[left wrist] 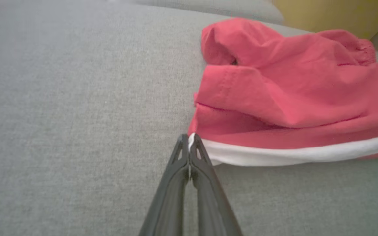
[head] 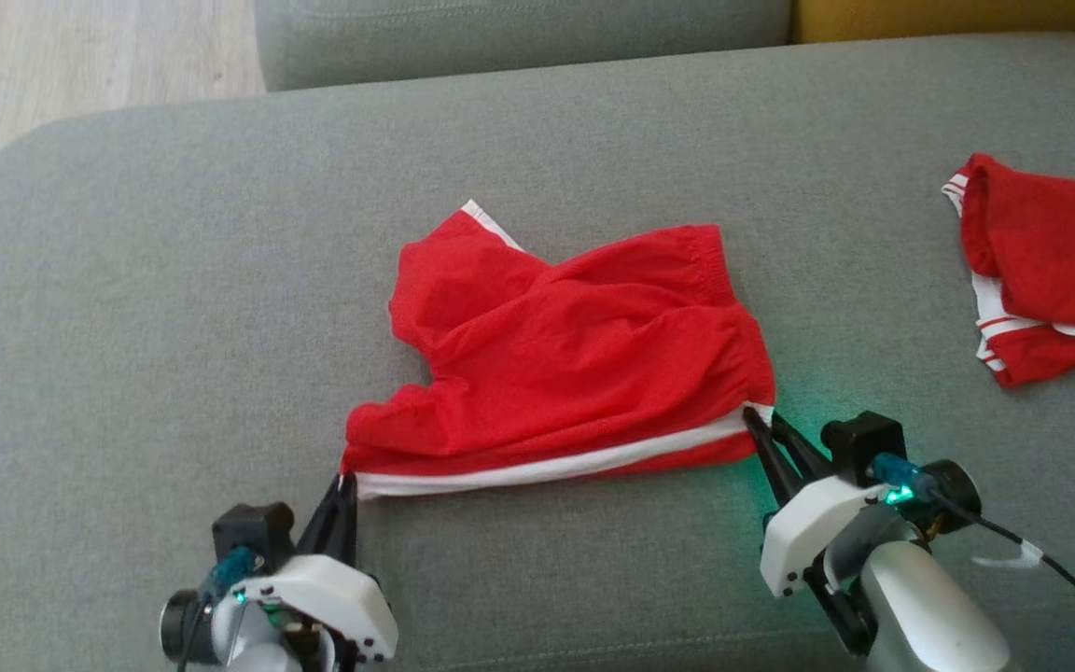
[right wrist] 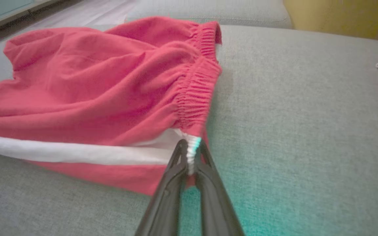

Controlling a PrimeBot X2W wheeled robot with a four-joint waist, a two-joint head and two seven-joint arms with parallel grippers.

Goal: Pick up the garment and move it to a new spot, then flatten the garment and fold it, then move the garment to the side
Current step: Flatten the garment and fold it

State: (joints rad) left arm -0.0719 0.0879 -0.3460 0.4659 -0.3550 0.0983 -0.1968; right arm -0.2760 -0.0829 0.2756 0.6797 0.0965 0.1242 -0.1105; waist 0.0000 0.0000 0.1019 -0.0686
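Sofa (head: 174, 280) with shorts (head: 575, 355), second garment (head: 1051, 252) aside

a broad grey upholstered sofa cushion (head: 174, 280) with a rounded far-left corner carries everything. near its middle lie a pair of red shorts (head: 575, 355), rumpled and only partly spread, with one leg bunched up toward the far left. a white stripe (head: 547, 467) runs along the shorts' near edge, and the gathered elastic waistband (head: 707, 261) is on their right side. well apart from them, at the cushion's right edge, lies a second red garment (head: 1051, 271) with white striped trim, loosely folded over itself. the cushion's woven grey fabric looks smooth and flat around both.
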